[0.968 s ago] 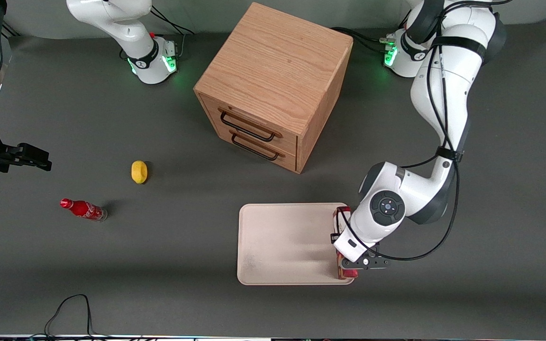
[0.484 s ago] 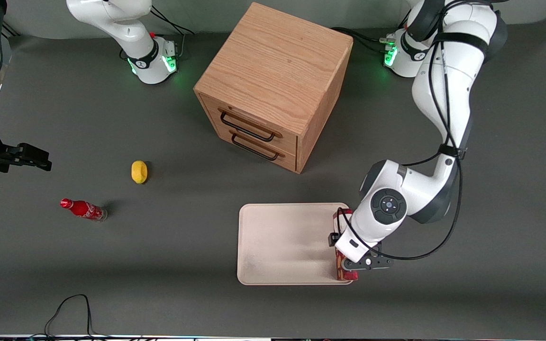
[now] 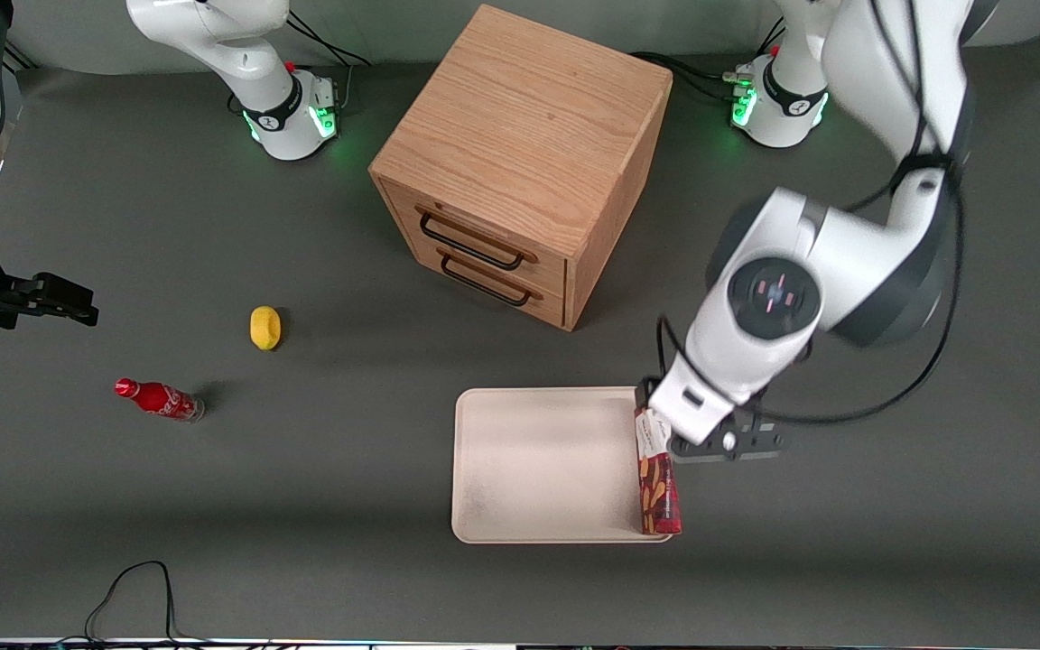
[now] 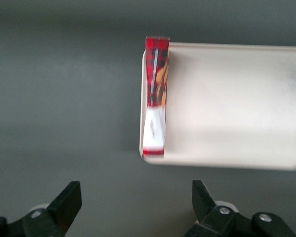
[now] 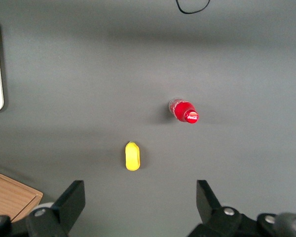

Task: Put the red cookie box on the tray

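1. The red cookie box [image 3: 657, 483] lies on the tray [image 3: 538, 469], along the tray edge that faces the working arm's end of the desk [image 3: 213, 506]. In the left wrist view the red cookie box [image 4: 155, 96] sits just inside the tray's [image 4: 237, 103] rim, its white label end toward one corner and its plaid end reaching the next corner.
2. The box stands on a narrow side, long axis running with that tray edge; golden cookie pictures show on its upper face in the front view.
3. The tool [image 3: 726, 442] hangs above the desk just beside the box's end that is farther from the front camera, partly over the tray's corner. Nothing sits between its fingers [image 4: 69, 200]; in the left wrist view they stand wide apart, clear of the box.
4. A wooden drawer cabinet [image 3: 524, 162] with two black handles stands farther from the front camera than the tray.
5. Toward the parked arm's end of the desk lie a small yellow object [image 3: 264, 327] and, nearer the front camera than it, a red soda bottle [image 3: 159, 399] on its side. Both are well apart from the tray.
6. A black cable [image 3: 136, 587] loops on the desk edge nearest the front camera.
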